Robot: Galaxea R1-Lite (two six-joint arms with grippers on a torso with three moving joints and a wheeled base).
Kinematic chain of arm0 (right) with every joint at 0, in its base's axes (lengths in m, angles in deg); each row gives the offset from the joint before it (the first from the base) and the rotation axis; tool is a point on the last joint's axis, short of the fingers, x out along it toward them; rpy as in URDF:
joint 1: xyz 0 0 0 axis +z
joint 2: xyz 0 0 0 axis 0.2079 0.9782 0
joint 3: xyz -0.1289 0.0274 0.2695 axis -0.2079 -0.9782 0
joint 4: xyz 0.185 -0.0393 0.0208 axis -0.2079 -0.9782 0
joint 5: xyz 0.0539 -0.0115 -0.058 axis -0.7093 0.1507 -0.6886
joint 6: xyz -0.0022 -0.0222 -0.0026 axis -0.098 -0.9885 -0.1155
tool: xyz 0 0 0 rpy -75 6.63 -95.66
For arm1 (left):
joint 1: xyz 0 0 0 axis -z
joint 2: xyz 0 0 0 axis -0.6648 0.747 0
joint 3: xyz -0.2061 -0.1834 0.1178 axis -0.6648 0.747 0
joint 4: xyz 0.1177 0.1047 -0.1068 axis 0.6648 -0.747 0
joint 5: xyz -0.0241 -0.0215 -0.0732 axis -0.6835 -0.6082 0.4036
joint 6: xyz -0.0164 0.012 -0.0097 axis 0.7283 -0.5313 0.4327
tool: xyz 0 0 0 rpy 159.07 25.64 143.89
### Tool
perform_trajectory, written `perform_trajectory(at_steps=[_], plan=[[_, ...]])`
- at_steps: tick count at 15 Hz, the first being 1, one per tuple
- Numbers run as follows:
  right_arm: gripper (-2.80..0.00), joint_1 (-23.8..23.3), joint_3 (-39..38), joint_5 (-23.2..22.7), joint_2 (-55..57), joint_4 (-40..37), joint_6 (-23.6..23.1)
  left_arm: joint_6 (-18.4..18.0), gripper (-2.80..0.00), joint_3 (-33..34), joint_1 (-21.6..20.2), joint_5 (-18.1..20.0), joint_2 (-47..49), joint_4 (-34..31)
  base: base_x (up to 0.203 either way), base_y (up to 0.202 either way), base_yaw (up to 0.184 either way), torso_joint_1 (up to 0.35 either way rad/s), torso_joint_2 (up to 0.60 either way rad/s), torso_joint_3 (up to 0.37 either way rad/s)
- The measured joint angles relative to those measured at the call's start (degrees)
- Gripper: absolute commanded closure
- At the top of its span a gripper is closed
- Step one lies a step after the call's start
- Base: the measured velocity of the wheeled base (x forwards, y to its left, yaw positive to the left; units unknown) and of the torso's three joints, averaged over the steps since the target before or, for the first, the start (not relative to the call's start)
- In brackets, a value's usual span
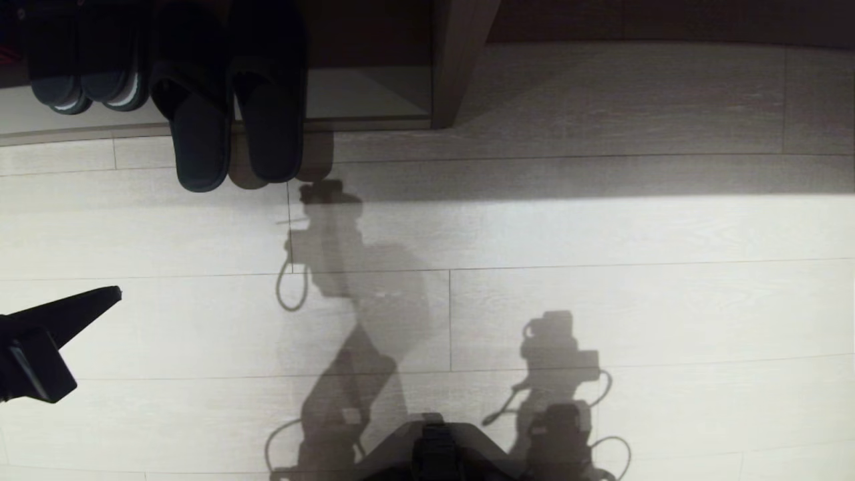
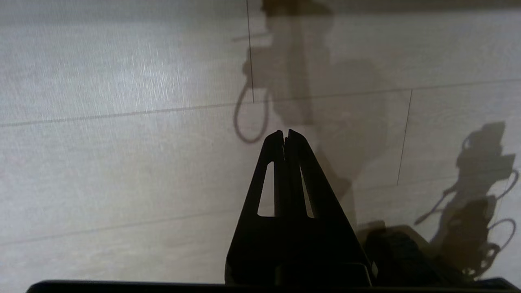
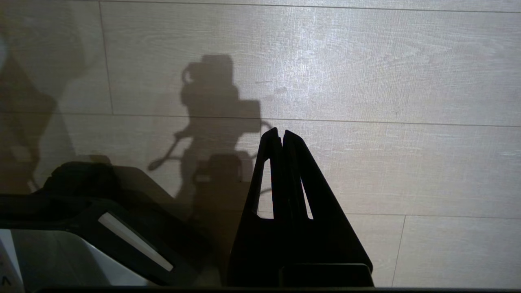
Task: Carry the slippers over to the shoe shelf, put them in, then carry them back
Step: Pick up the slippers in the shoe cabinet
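Note:
The slippers (image 1: 227,113), a plain black pair, lie side by side at the top left of the head view. Their toes rest on the raised pale base board of the shoe shelf (image 1: 374,93) and their heels stick out over the floor. My left gripper (image 1: 117,294) hangs over bare floor at the left edge, well short of the slippers, and holds nothing. In the left wrist view the left gripper (image 2: 285,132) is shut, with only floor planks beyond it. My right gripper (image 3: 280,131) is shut and empty over the floor beside my base.
A second dark pair with a paler sole rim (image 1: 87,73) sits in the shelf left of the slippers. An upright shelf panel (image 1: 461,60) stands right of them. Pale plank floor (image 1: 601,300) spreads in front, and my base (image 1: 434,454) is at the near edge.

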Motion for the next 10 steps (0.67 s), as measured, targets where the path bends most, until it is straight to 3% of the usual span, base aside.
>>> perform_trajectory(at_steps=[6,10], plan=[[0.00,0.0,0.0,0.0,0.0,0.0,0.0,1.6,0.00,4.6,0.3,0.9,12.3,25.8,0.000,0.000,0.000,0.000,0.00,0.000],[0.00,0.0,0.0,0.0,0.0,0.0,0.0,1.6,0.00,7.4,1.3,0.9,16.9,33.3,0.000,0.000,0.000,0.000,0.00,0.000]])
